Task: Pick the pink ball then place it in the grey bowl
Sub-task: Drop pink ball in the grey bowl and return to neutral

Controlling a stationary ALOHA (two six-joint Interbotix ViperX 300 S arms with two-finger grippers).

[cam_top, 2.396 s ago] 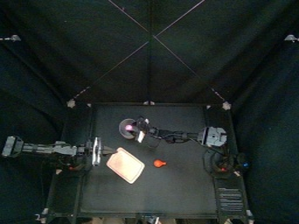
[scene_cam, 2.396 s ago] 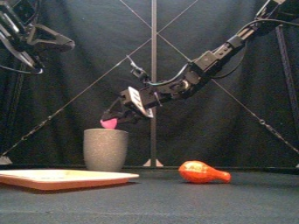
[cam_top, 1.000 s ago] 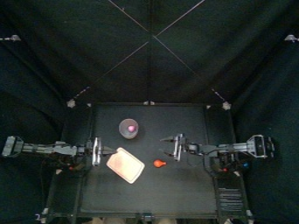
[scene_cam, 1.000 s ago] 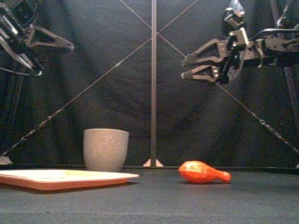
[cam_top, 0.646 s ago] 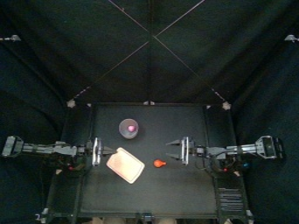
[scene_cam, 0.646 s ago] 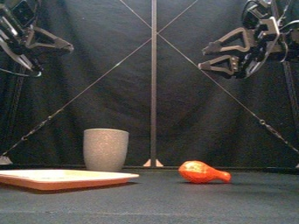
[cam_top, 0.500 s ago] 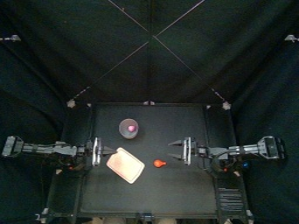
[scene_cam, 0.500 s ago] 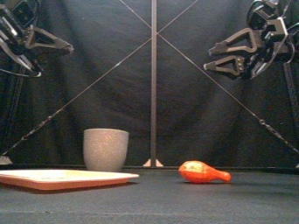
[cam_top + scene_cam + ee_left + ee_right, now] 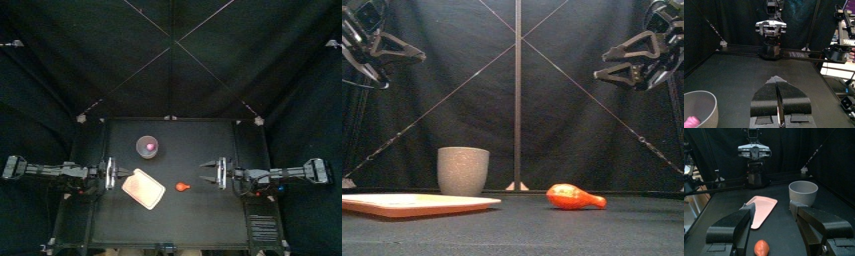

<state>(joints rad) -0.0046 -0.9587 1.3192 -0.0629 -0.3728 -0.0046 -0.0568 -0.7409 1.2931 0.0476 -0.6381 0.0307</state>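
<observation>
The left gripper (image 9: 776, 80) hangs at the table's left edge, high above the surface, with its jaws pressed together and holding nothing. Near it, toward the front left of the black table (image 9: 201, 140), lies the flat pink tray (image 9: 144, 187), set at an angle. Behind the tray, closer to the back edge, the grey cup (image 9: 464, 170) stands upright, and the pink ball (image 9: 151, 148) sits inside it, against the wall; from table height the ball is hidden below the rim. Just right of the tray and apart from it, an orange-red toy (image 9: 576, 197) lies on its side. Further right, the right gripper (image 9: 771, 206) hangs in the air well above the table with its jaws spread wide and nothing between them. The rest of the table is bare and dark. Black curtains (image 9: 171, 60) close off the back and the sides.
</observation>
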